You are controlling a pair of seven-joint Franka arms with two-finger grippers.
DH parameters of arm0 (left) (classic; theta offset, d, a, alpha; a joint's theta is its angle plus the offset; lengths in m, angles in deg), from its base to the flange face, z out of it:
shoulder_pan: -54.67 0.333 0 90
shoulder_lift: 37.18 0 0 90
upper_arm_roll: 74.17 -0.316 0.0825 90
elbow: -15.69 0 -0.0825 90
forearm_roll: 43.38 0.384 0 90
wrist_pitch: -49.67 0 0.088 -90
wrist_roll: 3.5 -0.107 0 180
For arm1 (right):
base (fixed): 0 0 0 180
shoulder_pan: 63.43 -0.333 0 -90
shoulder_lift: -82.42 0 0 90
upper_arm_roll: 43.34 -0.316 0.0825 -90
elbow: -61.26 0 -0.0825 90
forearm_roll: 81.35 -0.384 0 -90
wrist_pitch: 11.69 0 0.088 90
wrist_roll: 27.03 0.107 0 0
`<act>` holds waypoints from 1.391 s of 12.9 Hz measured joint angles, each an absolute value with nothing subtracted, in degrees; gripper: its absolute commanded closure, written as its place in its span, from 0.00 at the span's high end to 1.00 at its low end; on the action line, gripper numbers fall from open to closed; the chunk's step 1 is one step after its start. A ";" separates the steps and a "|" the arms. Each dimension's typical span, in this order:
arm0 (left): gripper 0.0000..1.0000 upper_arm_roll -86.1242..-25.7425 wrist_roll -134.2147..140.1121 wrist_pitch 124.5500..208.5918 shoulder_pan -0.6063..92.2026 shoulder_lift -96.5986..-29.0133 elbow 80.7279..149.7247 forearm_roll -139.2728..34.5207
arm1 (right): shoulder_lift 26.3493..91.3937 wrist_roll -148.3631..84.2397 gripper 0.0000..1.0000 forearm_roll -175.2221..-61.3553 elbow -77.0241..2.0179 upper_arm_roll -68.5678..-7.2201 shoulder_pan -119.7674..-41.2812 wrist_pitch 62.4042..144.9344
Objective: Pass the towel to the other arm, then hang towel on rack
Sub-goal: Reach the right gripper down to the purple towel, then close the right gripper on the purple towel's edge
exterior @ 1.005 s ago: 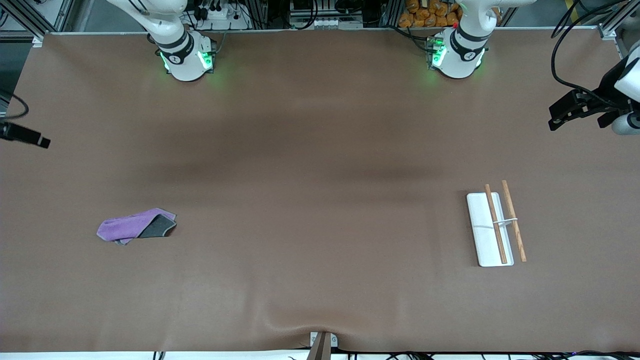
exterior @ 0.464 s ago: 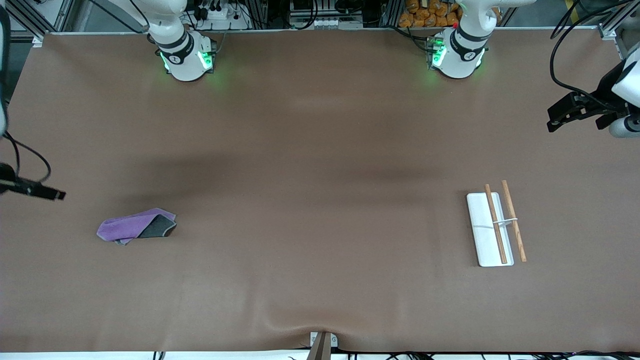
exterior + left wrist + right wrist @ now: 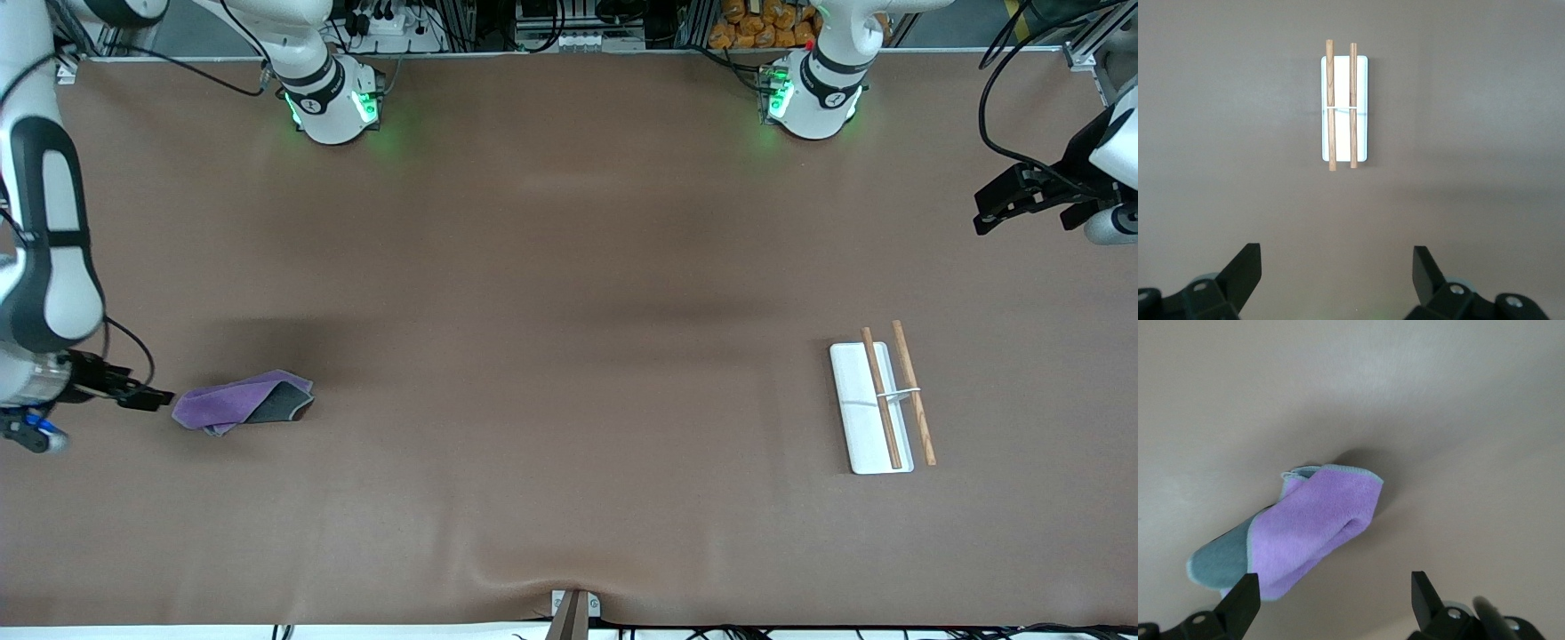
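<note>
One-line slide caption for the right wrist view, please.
Open right tool above the crumpled purple towel lying on the brown table, not yet gripped.

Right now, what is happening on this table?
The right arm's tool, open, is beside the purple towel, which lies crumpled on the table, not yet picked up. The left arm waits at its end of the table, its tool open. The rack there holds nothing.

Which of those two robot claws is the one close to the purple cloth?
The right end effector, open and right beside the towel. The left end effector waits open near the rack's end of the table.
</note>
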State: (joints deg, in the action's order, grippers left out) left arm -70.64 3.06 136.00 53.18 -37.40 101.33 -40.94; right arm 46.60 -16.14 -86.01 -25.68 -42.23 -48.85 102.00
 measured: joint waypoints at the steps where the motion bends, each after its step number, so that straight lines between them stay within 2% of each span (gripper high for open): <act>1: 1.00 -70.63 3.06 136.00 53.17 -37.38 101.30 -40.94 | 45.15 -15.98 1.00 -86.59 -25.72 -42.21 -48.76 102.91; 7: 1.00 -70.64 3.06 136.00 53.18 -37.36 101.30 -40.94 | 41.75 -15.46 1.00 -87.93 -28.02 -42.19 -48.04 111.27; 11: 1.00 -70.64 3.06 135.99 53.18 -37.37 101.41 -40.94 | 40.08 -15.32 1.00 -88.14 -28.16 -42.19 -47.95 112.50; 12: 1.00 -70.64 3.06 135.96 53.18 -37.37 101.44 -40.94 | 39.71 -15.32 0.69 -88.15 -28.23 -42.19 -47.95 112.91; 13: 1.00 -70.64 3.06 135.96 53.18 -37.37 101.46 -40.94 | 39.43 -15.32 0.31 -88.15 -28.30 -42.19 -47.94 113.47; 14: 1.00 -70.64 3.06 135.96 53.18 -37.37 101.47 -40.94 | 39.25 -15.32 0.00 -88.15 -28.31 -42.19 -47.93 113.61; 18: 1.00 -70.60 3.06 135.95 53.17 -37.37 101.50 -40.94 | 39.14 -15.34 0.00 -88.15 -28.30 -42.21 -47.92 113.61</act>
State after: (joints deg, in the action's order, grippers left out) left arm -70.60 3.06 135.95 53.17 -37.37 101.50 -40.94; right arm 39.14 -15.34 -88.15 -28.30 -42.21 -47.92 113.61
